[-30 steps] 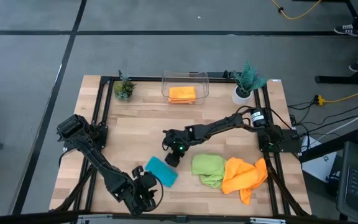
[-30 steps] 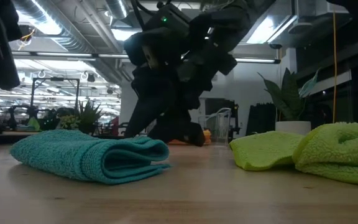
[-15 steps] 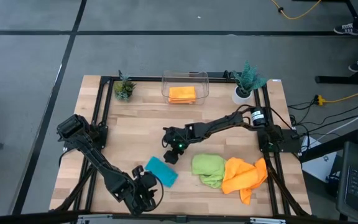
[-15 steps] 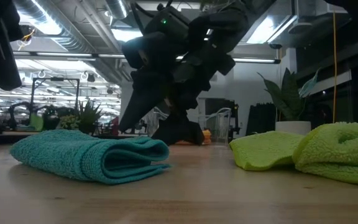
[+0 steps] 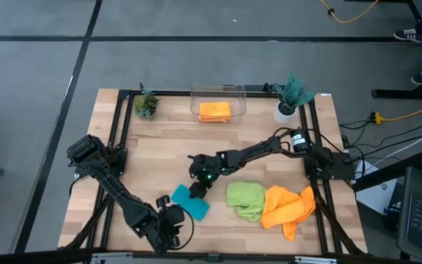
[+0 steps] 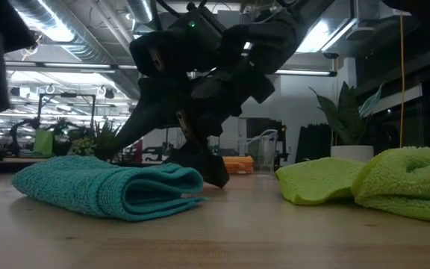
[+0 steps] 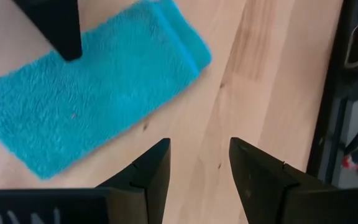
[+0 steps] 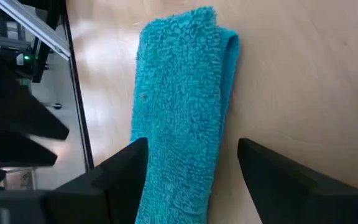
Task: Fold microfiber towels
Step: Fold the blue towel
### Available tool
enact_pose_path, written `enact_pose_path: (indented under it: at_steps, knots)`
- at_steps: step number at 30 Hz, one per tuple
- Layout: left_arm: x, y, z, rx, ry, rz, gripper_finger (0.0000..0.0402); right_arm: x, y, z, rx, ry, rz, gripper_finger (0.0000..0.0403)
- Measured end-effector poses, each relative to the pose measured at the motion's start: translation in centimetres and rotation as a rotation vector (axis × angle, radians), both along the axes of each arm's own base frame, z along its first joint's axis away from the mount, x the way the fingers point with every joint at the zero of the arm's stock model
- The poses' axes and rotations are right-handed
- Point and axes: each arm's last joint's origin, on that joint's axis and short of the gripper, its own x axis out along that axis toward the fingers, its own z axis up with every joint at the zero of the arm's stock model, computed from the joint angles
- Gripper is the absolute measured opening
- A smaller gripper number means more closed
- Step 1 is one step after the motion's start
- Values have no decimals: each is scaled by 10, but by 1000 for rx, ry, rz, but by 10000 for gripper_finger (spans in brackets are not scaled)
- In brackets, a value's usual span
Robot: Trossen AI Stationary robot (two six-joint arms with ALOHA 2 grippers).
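Note:
A folded teal-blue towel (image 5: 192, 206) (image 6: 110, 190) lies flat on the wooden table near its front edge. My right gripper (image 5: 196, 189) (image 8: 191, 149) stands open and low over the towel's far end, one finger (image 8: 120, 171) at one long edge and the other (image 8: 260, 168) over bare wood past the folded edge. My left gripper (image 5: 168, 220) (image 7: 197, 149) hangs open above bare wood just in front of the towel (image 7: 92, 93). A lime green towel (image 5: 245, 199) and an orange towel (image 5: 288, 207) lie crumpled to the right. My right gripper comes slanting down from the table's far right with its fingers astride the teal towel's far end (image 8: 179, 124), along the towel's length. One fingertip (image 7: 67, 43) shows at the towel's edge. Whether either finger touches the cloth, I cannot tell.
A clear bin (image 5: 218, 89) at the far edge holds a folded orange towel (image 5: 215, 111). Small potted plants (image 5: 146, 104) (image 5: 291, 94) stand at the far corners. Bare wood lies between the bin and the towels.
My right gripper has opened and come down toward the table's near left, onto the teal towel's far end, its fingers now spread on either side of it. The towel has kept its place and shape.

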Motion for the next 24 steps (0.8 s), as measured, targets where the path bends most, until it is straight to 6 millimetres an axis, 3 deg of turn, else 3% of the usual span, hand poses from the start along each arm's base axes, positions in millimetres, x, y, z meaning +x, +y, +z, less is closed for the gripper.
enact_pose_path:
  at_steps: [6,10,14,24]
  knots:
    - [-4,4,-5,26,96,-15,157,-3,7,-2,-53,0,21,252]
    - [4,7,-23,-23,212,-26,157,-2,10,-1,-50,-14,5,252]
    - [16,13,-39,11,218,2,157,-2,14,-1,-59,-20,2,252]
    - [35,35,-41,48,194,66,157,-5,32,-1,-74,-32,24,252]
